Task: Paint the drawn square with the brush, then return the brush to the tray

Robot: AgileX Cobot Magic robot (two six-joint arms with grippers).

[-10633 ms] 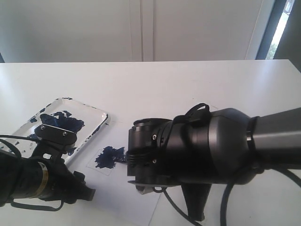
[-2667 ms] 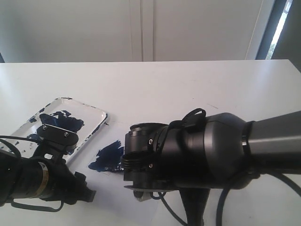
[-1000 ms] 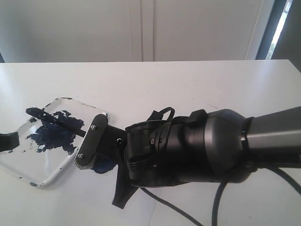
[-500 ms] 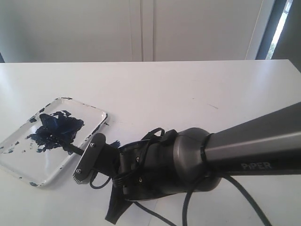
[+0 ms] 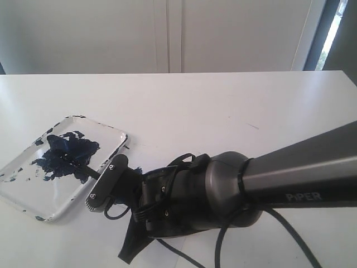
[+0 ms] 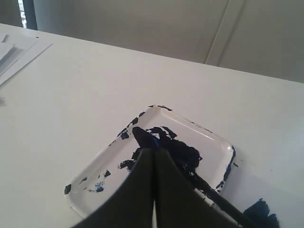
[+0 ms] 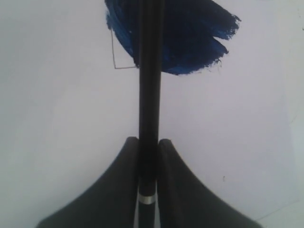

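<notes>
Brush [image 5: 81,166] tip in the tray [image 5: 39,190], not yet released.
Exterior: right gripper [image 5: 105,181] slanted the brush so wet paint met the tray. Left wrist: left gripper [image 6: 153,154] pinched closed, empty. Right wrist: shaft clamped; the drawn square [image 7: 175,33] was partly covered in blue.

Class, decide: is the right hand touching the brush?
Touching. The right wrist view shows the right hand clamped against both sides of the brush.
</notes>
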